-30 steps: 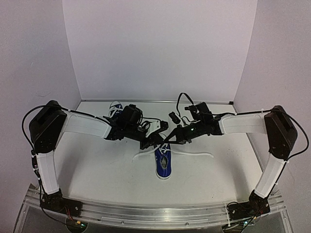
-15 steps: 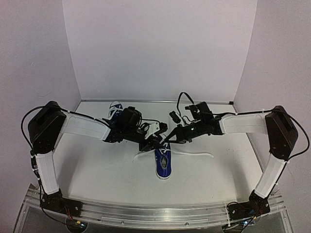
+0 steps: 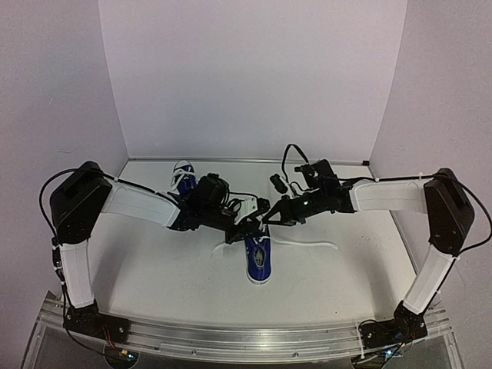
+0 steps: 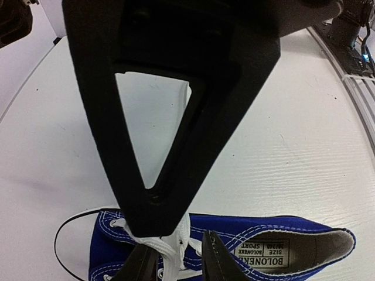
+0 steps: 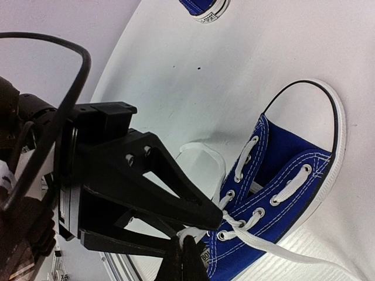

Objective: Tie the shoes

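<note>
Grippers meet over a blue sneaker [image 3: 259, 260] lying mid-table, toe away from the arm bases. The left gripper [image 3: 252, 227] straddles its white lace [image 4: 173, 246] at the eyelets; the right gripper [image 5: 180, 257] is clenched on the same lace. A second sneaker [image 3: 182, 177] rests near the back wall.

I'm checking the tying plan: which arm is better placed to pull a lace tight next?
Probably the right. The right gripper looks shut on the lace at the top eyelets of the near shoe. The left gripper straddles the laces, but a grip isn't clear.
</note>
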{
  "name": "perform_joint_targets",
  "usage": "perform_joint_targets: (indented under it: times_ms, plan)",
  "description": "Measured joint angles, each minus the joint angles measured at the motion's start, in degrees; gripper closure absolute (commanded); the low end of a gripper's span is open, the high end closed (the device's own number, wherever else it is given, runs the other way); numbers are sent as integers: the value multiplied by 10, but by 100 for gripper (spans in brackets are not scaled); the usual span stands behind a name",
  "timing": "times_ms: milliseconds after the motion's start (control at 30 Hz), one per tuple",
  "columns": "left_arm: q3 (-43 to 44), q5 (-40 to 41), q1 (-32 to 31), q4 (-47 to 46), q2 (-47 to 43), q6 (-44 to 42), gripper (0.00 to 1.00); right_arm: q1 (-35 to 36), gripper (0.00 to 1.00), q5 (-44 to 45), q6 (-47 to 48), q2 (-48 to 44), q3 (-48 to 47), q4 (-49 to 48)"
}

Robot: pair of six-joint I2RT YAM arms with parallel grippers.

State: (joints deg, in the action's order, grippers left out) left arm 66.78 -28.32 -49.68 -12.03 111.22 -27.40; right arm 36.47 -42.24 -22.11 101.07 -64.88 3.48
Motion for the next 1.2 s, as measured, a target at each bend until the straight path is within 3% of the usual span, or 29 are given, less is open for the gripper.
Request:
perform_joint_targets:
  times_ms: [167, 233, 333, 433, 567, 700, 900, 1200]
  plan:
    - [4, 2, -7, -1, 6, 3, 94, 0, 100, 6, 0, 0, 0, 5]
    - [4, 7, -8, -4, 7, 5, 100, 0, 95, 8, 0, -1, 0, 8]
    - [4, 16, -8, -11, 7, 10, 100, 0, 58, 16, -1, -6, 4, 12]
    - [4, 21, -8, -12, 7, 15, 100, -9, 42, 32, 1, -33, 27, 18]
    - [4, 24, -8, -15, 7, 18, 100, -44, 42, 75, 2, -84, 59, 53]
    - [4, 25, -8, -16, 7, 18, 100, -72, 41, 180, 29, -102, 60, 123]
    - [4, 25, -8, -16, 7, 17, 100, -71, 44, 309, 82, -62, 43, 239]
    - [4, 18, -8, -20, 19, 12, 100, -70, 34, 455, 138, -24, 19, 333]
